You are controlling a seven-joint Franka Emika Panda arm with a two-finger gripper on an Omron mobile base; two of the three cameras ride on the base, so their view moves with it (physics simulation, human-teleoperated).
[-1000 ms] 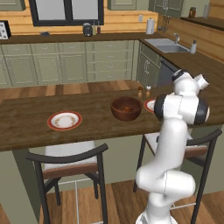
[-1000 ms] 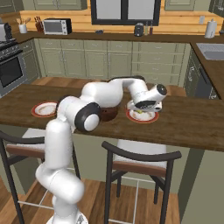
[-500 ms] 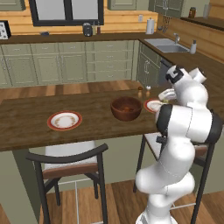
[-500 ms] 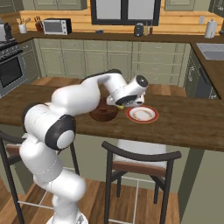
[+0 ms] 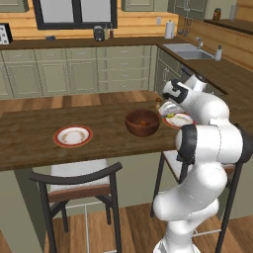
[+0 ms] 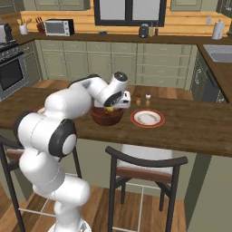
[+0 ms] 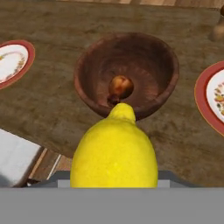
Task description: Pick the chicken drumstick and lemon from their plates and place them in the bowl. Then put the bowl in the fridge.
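Swung over from the right plate (image 6: 147, 118) within the last second, carrying the lemon (image 7: 114, 148); now still short of the bowl (image 6: 107, 116), drumstick (image 7: 120, 87) already inside. Only the rest of the move and the drop left before the fridge step. End effector (image 6: 110, 108) clamped on the lemon, arm folded low across the surface (image 6: 195, 129), bowl at 12 o'clock in the hand view.
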